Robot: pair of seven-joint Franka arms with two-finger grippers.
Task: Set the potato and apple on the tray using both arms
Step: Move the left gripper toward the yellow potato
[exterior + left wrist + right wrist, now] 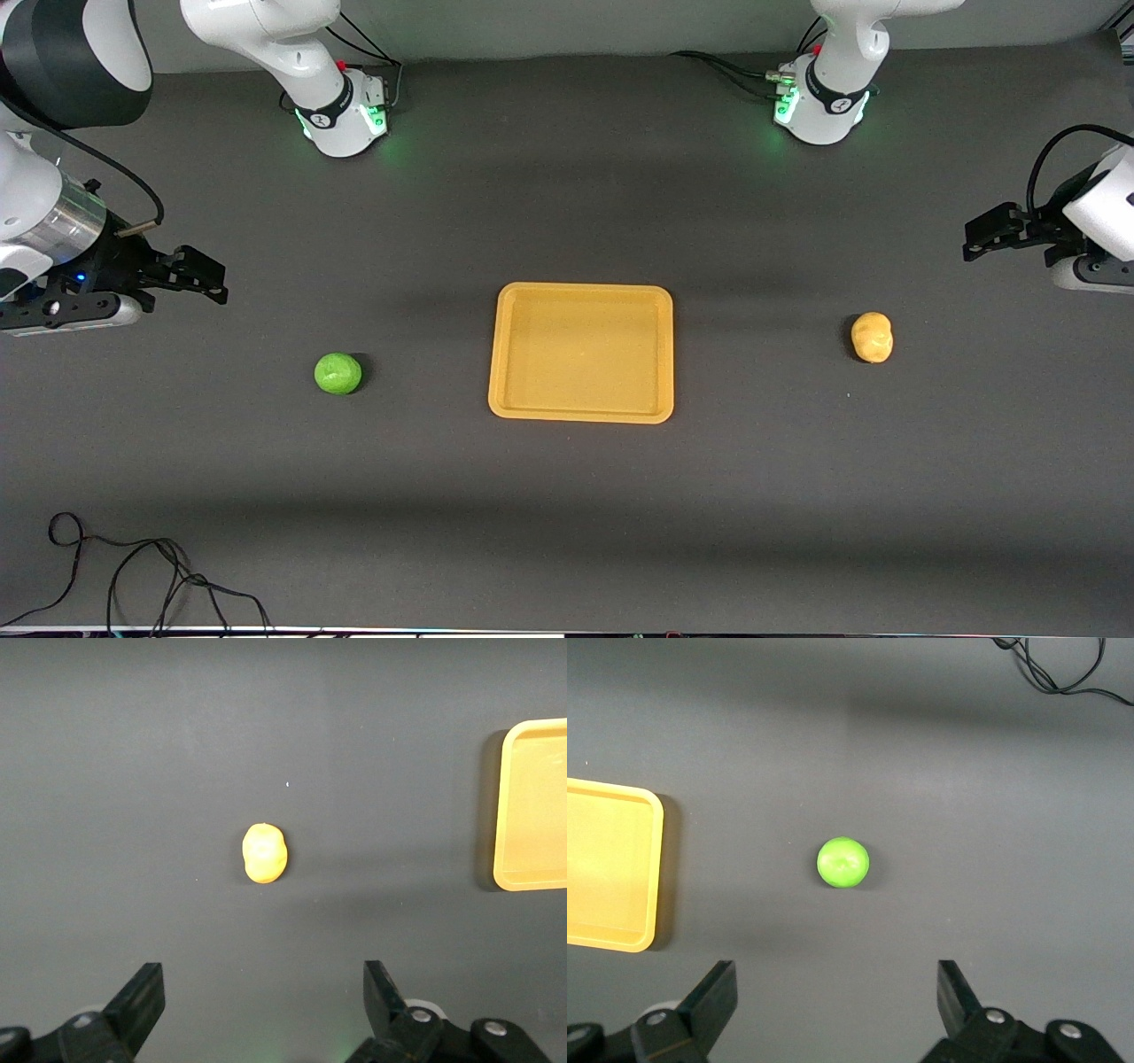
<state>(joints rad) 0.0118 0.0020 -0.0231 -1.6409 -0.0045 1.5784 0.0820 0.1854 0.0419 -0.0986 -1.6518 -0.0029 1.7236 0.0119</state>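
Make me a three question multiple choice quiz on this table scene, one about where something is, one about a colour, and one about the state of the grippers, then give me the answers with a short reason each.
1. Where does the potato lie?
A. On the tray
B. On the table, toward the left arm's end
C. Touching the apple

2. What colour is the apple?
A. Red
B. Yellow
C. Bright green

3. How do the two grippers stand?
A. Both open and holding nothing
B. Both shut on fruit
C. One holds the tray

Answers:
1. B: the potato sits on the dark table apart from the tray, which is between it and the apple.
2. C: both the front and right wrist views show it bright green.
3. A: the left gripper and the right gripper show spread fingers with only bare table between them, each above its fruit's end of the table.
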